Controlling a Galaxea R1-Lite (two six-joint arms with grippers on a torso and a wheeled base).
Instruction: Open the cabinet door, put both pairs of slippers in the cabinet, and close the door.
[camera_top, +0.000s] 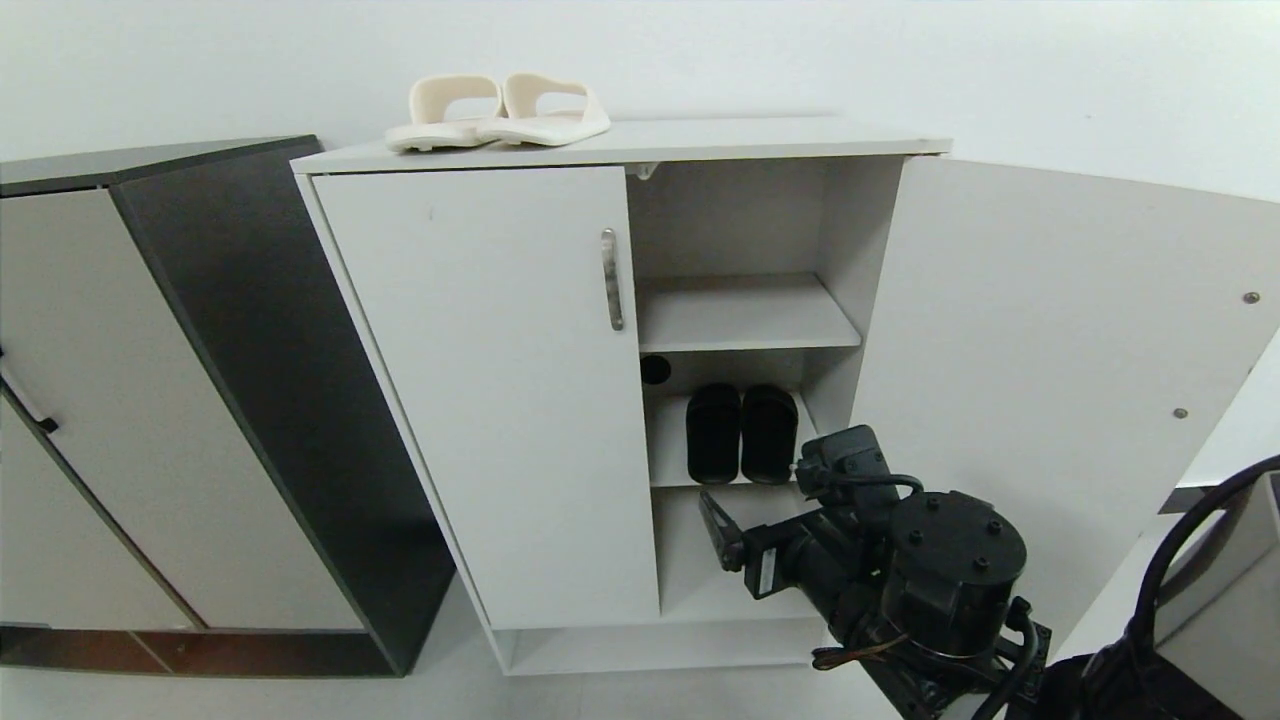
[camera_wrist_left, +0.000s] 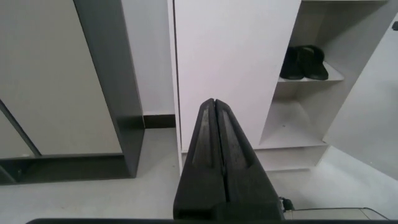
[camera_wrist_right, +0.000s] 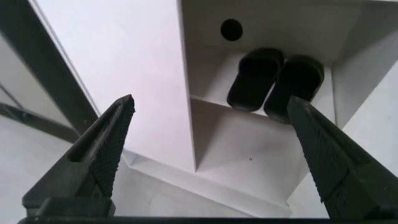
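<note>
Your left gripper hangs low facing the white cabinet, jaws pressed together. On the cabinet top, toward its left end, lie the cream slippers; I judge they are the next pair to fetch. The black slippers sit side by side on the middle shelf. Your right gripper hovers just below them, jaws wide apart. Mind the shelf edges when lifting out; the open door stands far right, leaving room.

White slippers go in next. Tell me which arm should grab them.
Probably right: the right gripper is open and close to the cabinet; the left gripper is shut, farther back. The white slippers lie on top.
</note>
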